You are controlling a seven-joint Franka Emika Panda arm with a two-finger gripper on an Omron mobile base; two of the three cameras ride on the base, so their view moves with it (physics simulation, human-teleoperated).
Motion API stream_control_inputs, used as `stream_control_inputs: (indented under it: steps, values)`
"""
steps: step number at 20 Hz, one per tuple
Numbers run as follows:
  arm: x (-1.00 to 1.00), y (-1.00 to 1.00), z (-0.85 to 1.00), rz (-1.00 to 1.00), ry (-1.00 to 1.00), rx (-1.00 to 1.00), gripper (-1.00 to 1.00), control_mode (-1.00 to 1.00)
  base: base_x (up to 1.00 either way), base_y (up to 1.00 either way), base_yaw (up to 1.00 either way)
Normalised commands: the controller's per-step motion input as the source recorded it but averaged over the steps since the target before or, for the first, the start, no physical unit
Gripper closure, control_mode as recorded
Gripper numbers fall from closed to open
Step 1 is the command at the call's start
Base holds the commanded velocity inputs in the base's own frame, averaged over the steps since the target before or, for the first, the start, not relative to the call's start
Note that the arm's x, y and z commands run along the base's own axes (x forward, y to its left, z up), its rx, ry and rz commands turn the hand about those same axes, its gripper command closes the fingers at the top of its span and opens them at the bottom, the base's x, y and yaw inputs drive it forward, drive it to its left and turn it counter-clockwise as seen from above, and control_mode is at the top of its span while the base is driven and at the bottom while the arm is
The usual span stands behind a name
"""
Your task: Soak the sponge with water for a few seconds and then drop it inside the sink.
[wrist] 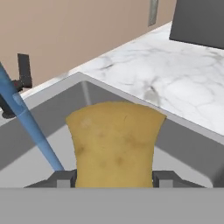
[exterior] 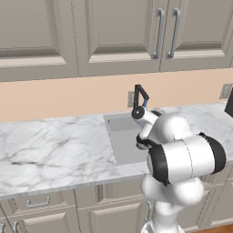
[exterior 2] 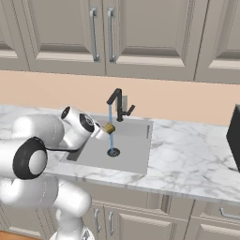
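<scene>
My gripper (exterior 2: 106, 131) is shut on the sponge (exterior 2: 109, 128), a yellow-orange block, and holds it above the grey sink (exterior 2: 136, 154). The water (exterior 2: 111, 140) falls as a thin blue stream from the black faucet (exterior 2: 117, 102) to the round drain (exterior 2: 113, 152). It passes close beside the sponge; I cannot tell whether they touch. In the hand view the sponge (wrist: 114, 142) stands between the two fingertips (wrist: 60, 178) of my gripper (wrist: 114, 180). The water (wrist: 30, 127) slants down just to its left, over the sink (wrist: 192, 148).
White marble counter (exterior 2: 187, 159) surrounds the sink (exterior: 122, 141). A black appliance (exterior 2: 234, 136) stands at the counter's right end. Wall cabinets (exterior 2: 108, 33) hang above, and an outlet (exterior: 225, 91) sits on the beige backsplash. The faucet (exterior: 140, 93) rises behind the basin.
</scene>
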Motion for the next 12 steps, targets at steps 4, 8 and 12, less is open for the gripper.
stream_control_inputs:
  steps: [4, 8, 12]
  values:
    - [0.04, 0.03, -0.12, 0.00, 0.00, 0.00, 1.00, -1.00, 0.00, 0.00, 0.00]
    - [0.00, 0.01, -0.08, 0.00, -0.03, 0.00, 1.00, -1.00, 0.00, 0.00, 0.00]
    - [0.00, 0.00, 0.00, 0.00, 0.00, 0.00, 1.00, -1.00, 0.00, 0.00, 0.00]
